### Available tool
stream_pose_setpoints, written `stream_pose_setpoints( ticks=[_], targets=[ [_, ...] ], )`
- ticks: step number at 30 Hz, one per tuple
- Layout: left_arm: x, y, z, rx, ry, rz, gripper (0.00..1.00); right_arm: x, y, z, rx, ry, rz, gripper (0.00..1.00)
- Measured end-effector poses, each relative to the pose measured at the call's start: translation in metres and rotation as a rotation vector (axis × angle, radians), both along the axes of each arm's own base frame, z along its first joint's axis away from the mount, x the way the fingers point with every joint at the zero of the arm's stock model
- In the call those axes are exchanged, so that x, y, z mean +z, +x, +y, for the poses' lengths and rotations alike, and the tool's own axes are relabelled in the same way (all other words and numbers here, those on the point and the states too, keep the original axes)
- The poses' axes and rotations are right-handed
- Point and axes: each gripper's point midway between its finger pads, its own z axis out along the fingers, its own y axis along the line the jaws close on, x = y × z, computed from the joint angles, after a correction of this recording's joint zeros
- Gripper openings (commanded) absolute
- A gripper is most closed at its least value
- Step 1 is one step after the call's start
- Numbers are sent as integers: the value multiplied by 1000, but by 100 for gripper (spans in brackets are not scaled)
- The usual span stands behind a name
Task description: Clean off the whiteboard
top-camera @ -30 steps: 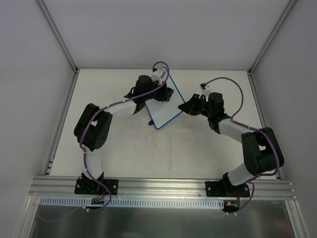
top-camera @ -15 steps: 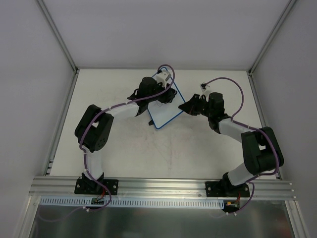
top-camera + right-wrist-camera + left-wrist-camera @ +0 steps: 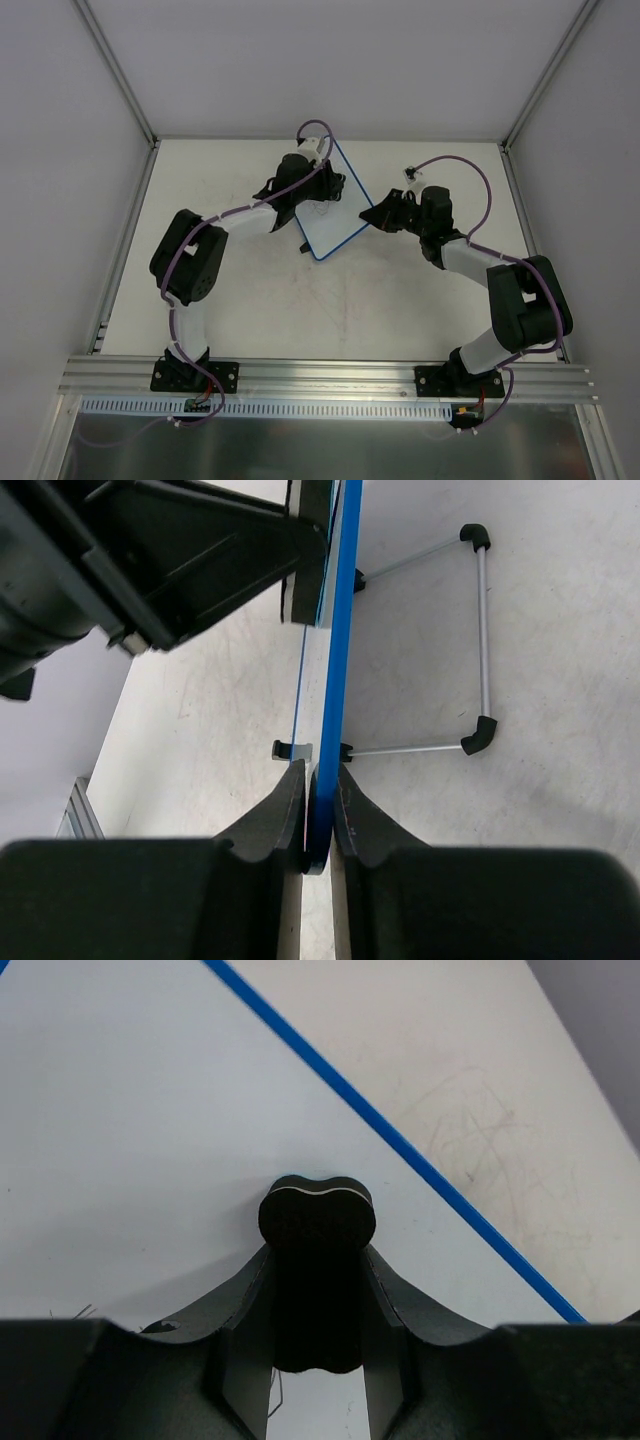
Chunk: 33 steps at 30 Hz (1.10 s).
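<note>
The whiteboard (image 3: 330, 222), white with a thin blue rim, stands tilted at the table's back centre. My left gripper (image 3: 322, 186) is shut on a small black eraser (image 3: 317, 1215) and presses it against the white face (image 3: 140, 1110), near the blue rim (image 3: 400, 1132). Faint thin marks (image 3: 276, 1400) show on the board just below the eraser. My right gripper (image 3: 376, 217) is shut on the board's right edge. In the right wrist view the blue rim (image 3: 342, 630) runs edge-on between the right gripper's (image 3: 320, 777) fingers.
Behind the board a thin metal wire stand (image 3: 481, 630) with black end caps rests on the scuffed table (image 3: 340, 300). The left arm's black gripper body (image 3: 170, 560) is close on the board's other side. Grey walls (image 3: 60, 150) enclose the table.
The left gripper with the eraser swept right across the board, then back up and to the left. The right gripper and the board have stayed in place.
</note>
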Motion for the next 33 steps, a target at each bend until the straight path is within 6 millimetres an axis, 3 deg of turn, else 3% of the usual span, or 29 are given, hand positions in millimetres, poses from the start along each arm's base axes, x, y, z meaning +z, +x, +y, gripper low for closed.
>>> stream_pose_setpoints(
  ticks=[6, 11, 20, 28, 33],
  targets=[
    [-29, 27, 47, 76, -258, 197, 0, 2, -1, 2, 13, 8, -6, 0],
    [-55, 45, 91, 180, -373, 321, 0, 4, -2, 4, 20, 15, -11, 0],
    [-62, 49, 98, 275, -372, 408, 0, 5, -3, 5, 24, 23, -10, 0],
    [-84, 47, 125, 479, -318, 473, 0, 8, -4, 7, 37, 31, -19, 0],
    [-90, 45, 131, 531, -316, 492, 0, 9, -4, 7, 41, 34, -23, 0]
  ],
)
